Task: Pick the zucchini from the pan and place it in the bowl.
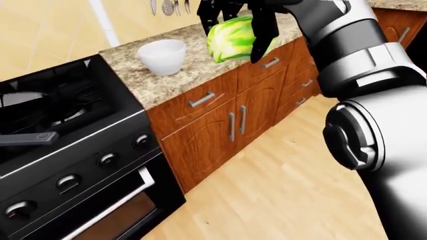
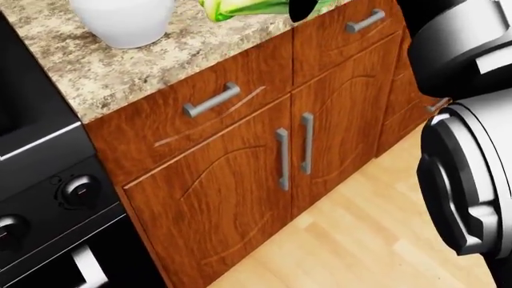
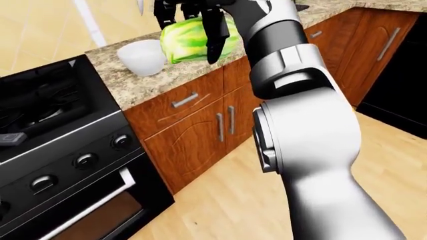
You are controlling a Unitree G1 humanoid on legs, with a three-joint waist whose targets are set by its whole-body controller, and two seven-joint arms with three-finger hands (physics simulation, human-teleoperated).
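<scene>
1. Gripping the zucchini (image 1: 232, 39), the right hand (image 1: 235, 17) has its dark fingers (image 1: 264, 31) clenched round the pale green, striped vegetable, which hangs just above the speckled granite counter (image 1: 174, 75).
2. The zucchini is held clear of the stove and sits to the right of the white bowl (image 1: 162, 56) in the left-eye view, near it but apart; nothing shows inside the bowl.
3. The bowl stands upright on the counter, close to the edge of the black stove (image 1: 63, 150).
4. The right arm (image 3: 294, 100) reaches from the lower right up toward the far counter, its grey and black segments filling the right side of all three views.
5. A dark handle (image 1: 28, 138) juts in at the left edge above the stove top; the pan it may belong to cannot be made out.
6. Below the counter run wooden cabinet doors (image 2: 240, 180) with metal bar pulls, and the stove's knobs (image 1: 106, 160) line its face.
7. The floor (image 1: 280, 200) is pale wood planking.
8. The left hand does not show in any view.
</scene>
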